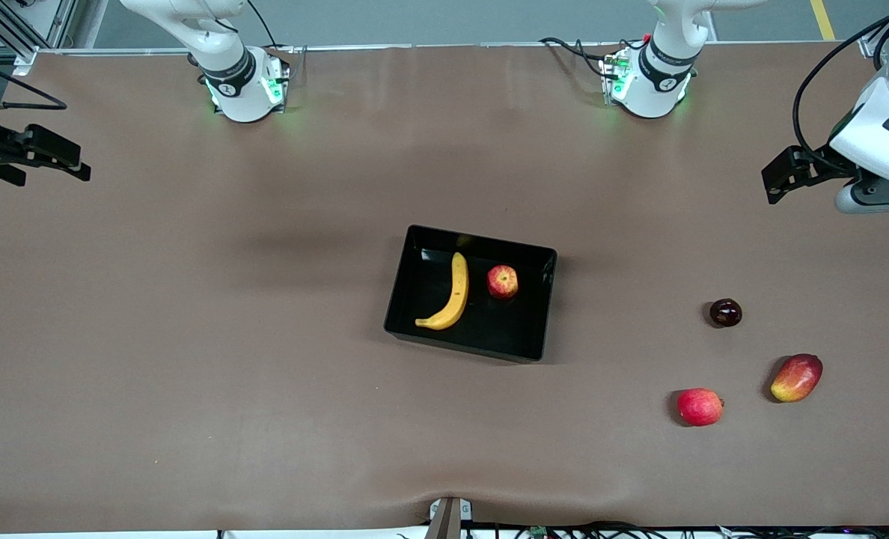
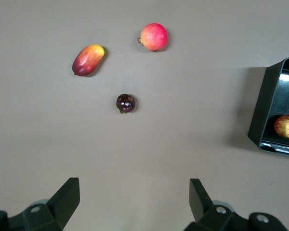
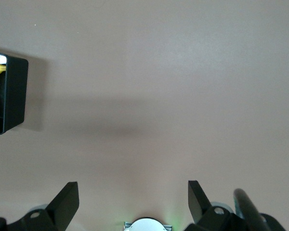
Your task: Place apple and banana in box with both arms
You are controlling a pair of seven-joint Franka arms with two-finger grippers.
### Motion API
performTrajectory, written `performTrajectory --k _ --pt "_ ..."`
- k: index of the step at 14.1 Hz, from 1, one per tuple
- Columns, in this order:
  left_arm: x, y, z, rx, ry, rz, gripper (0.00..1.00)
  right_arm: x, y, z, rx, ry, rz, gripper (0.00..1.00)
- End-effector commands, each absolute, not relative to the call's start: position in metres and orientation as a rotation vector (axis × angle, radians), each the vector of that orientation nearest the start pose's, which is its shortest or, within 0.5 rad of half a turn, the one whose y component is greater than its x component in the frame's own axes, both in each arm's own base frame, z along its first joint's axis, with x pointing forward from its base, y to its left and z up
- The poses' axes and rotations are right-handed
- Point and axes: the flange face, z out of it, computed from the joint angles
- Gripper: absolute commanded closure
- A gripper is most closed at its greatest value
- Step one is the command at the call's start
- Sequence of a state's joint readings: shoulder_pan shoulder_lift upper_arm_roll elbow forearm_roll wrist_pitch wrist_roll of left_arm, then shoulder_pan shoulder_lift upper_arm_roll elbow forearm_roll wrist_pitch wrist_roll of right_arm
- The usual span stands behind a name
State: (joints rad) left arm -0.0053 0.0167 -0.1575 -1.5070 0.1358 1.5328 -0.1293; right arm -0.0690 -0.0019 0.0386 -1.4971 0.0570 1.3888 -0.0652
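Starting at the right arm's end of the worktop (image 1: 190,374), the right end effector (image 1: 48,161) hangs over bare brown surface well apart from everything, its fingers spread wide and holding nothing; the right wrist view shows only empty worktop under it and a corner of the box at the edge. That arm looks to be waiting.

In the middle sits the box (image 1: 414,299), a shallow glossy black tray. The banana (image 1: 450,296) lies inside it, curved along the wall toward the right arm's end. The apple (image 1: 502,282) rests inside too, near the banana but not touching it. So to my eye both fruits are already where the task wants them, and the placing step looks finished. What remains, I'd guess, is no more than the arms pulling clear and settling; neither has anything to pick up.

Toward the left arm's end lie three leftovers, all well apart from the box: a small dark fruit (image 1: 725,312), a pinkish-red round fruit (image 1: 700,406) nearer the front camera, and beside that a red-yellow mango (image 1: 796,377). None blocks anything now.

The left end effector (image 1: 785,176) hovers over bare worktop at that end, fingers parted and empty, with those three fruits in its wrist view.
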Motion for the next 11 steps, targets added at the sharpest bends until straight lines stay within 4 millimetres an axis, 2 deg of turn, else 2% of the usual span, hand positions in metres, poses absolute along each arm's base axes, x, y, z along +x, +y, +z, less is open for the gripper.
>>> performTrajectory --k 1,5,11 --pt "0.538 -0.078 0.65 -3.044 0.091 -0.077 0.0 0.528 -0.009 0.651 -3.08 -0.056 0.143 0.0" --pt "0.533 -0.069 0.649 -3.124 0.069 -0.031 0.0 0.527 -0.012 0.651 -3.079 -0.049 0.154 0.0" --pt "0.53 -0.074 0.66 -3.143 0.075 -0.052 0.0 0.527 -0.011 0.651 -3.077 -0.05 0.156 0.0"
